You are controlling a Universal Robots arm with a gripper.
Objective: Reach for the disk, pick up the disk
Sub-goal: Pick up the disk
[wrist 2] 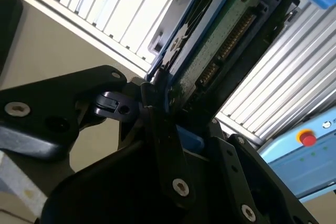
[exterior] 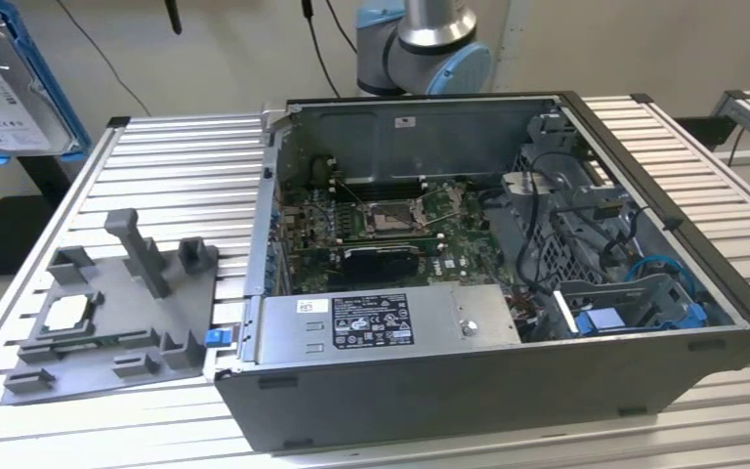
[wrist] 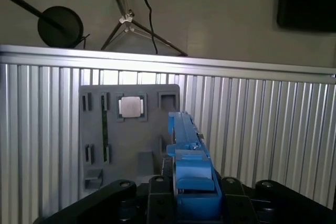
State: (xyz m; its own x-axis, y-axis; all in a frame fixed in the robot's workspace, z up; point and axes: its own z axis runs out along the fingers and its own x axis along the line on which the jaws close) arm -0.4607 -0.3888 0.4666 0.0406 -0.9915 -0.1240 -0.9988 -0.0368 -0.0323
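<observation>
You are viewing a ribbed aluminium table [exterior: 153,166] that is carrying an open computer case [exterior: 479,391]. A grey fixture tray [exterior: 114,322] is lying just beside the case on the exterior view's left, with a small silver chip [exterior: 65,313] sitting in it. A pale wall [exterior: 219,49] is standing behind the case, where the arm's base [exterior: 421,44] is rising. The gripper [wrist 2: 157,95] is clamping the disk [exterior: 4,83] edge-on, holding it aloft, well apart from the case, beyond the tray.
</observation>
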